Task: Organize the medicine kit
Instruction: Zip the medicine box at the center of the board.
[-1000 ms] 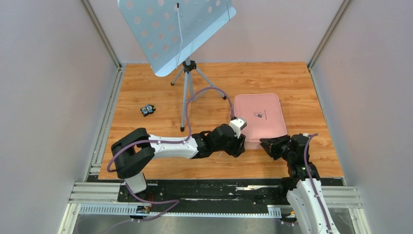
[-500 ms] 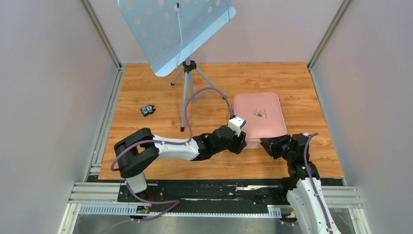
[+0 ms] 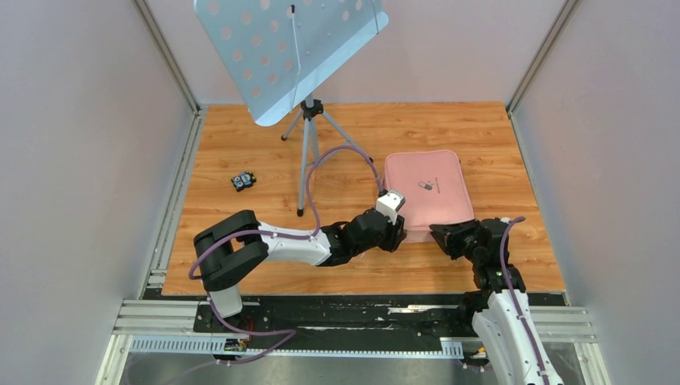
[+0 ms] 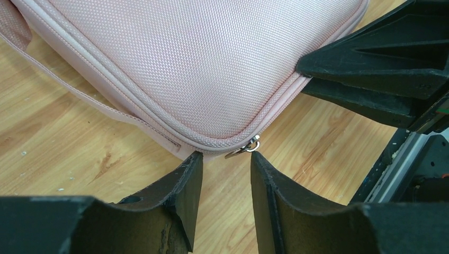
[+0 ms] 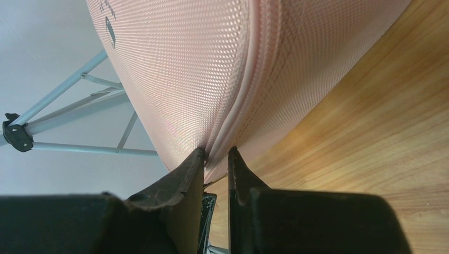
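Wide shot first: the orange-brown wood-grain worktop (image 3: 240,144) spreads under both claws. Beyond the left claw, towards the back, stands the pale blue perforated metal music stand on its grey tripod (image 3: 273,48), its tilted sheet hanging over the far edge.

Now the star of the show: the pink soft woven-fabric medicine kit with rounded corners (image 3: 437,208), lying flat and zipped up, its small dark pill logo facing up. It sits directly ahead of both claws, its near edge right at their tips, with the left claw at the near left corner and the right claw around the middle of that edge.

Over to the right claw (image 5: 216,151): black fingers pressed almost together, pinching the kit's piped edge around the middle of the near side, the pink rim caught between the tips.

And the left claw (image 4: 226,156): fingers spread, a clear gap between them, nothing in it. The kit's rounded corner sits just ahead of that gap, one fingertip right up against the fabric.

Well off to the left of the left claw, alone on the wood, lies a small black blocky object (image 3: 243,180), too small to make out.

Smallest of all: the little silver metal zip pull (image 4: 246,147), dangling off the kit's corner just ahead of the left claw's gap, ungripped.
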Robot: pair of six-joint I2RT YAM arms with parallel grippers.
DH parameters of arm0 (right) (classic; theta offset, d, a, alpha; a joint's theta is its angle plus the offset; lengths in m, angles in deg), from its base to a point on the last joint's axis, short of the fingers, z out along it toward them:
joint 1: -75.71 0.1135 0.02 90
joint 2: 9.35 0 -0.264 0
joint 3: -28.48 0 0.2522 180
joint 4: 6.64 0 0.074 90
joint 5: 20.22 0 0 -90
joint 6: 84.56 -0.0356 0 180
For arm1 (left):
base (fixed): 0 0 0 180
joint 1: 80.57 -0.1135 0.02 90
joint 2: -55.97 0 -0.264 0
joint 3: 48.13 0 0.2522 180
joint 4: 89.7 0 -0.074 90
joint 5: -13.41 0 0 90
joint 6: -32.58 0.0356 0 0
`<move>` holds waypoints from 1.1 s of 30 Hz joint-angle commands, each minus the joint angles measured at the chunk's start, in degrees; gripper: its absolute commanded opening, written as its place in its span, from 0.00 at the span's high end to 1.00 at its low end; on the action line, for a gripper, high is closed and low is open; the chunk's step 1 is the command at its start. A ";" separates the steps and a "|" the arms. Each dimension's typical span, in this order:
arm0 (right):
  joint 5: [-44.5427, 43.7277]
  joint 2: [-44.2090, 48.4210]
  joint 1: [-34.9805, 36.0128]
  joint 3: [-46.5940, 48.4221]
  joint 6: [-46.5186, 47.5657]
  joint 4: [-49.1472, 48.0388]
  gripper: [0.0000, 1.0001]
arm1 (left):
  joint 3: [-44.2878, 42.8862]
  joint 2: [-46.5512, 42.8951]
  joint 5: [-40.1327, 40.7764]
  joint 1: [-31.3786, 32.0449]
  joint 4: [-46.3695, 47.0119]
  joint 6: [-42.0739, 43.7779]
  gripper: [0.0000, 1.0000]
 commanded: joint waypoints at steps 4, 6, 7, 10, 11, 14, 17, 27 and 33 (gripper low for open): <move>1.17 -0.85 0.35 1.19 -0.13 -2.87 0.82 | 0.39 0.55 -2.64 0.77 4.76 -4.00 0.53; 1.28 -1.12 0.35 1.14 -0.13 -3.07 0.82 | 0.90 -0.04 -3.09 0.78 5.35 -4.22 0.53; 1.30 -1.27 0.34 1.12 -0.13 -3.24 0.82 | 0.99 -0.10 -3.54 0.81 5.52 -4.30 0.53; 1.47 -1.55 0.35 1.27 -0.04 -3.51 0.82 | 1.09 0.45 -4.04 0.77 5.97 -4.76 0.52; 1.55 -1.67 0.35 1.26 -0.04 -3.53 0.82 | 1.14 0.58 -4.29 0.77 6.30 -5.02 0.52; 1.63 -1.67 0.35 1.29 0.04 -3.62 0.82 | 1.82 1.07 -4.88 0.77 7.57 -5.85 0.53; 1.73 -1.64 0.35 1.20 0.04 -3.65 0.82 | 2.37 1.21 -3.18 0.81 8.54 -5.66 0.52; 1.83 -1.97 0.35 1.29 0.22 -3.74 0.82 | 2.66 1.82 0.83 0.79 11.46 -3.06 0.52; 1.92 -2.11 0.35 1.29 0.31 -3.72 0.82 | 2.15 3.25 2.58 0.78 12.48 -2.39 0.56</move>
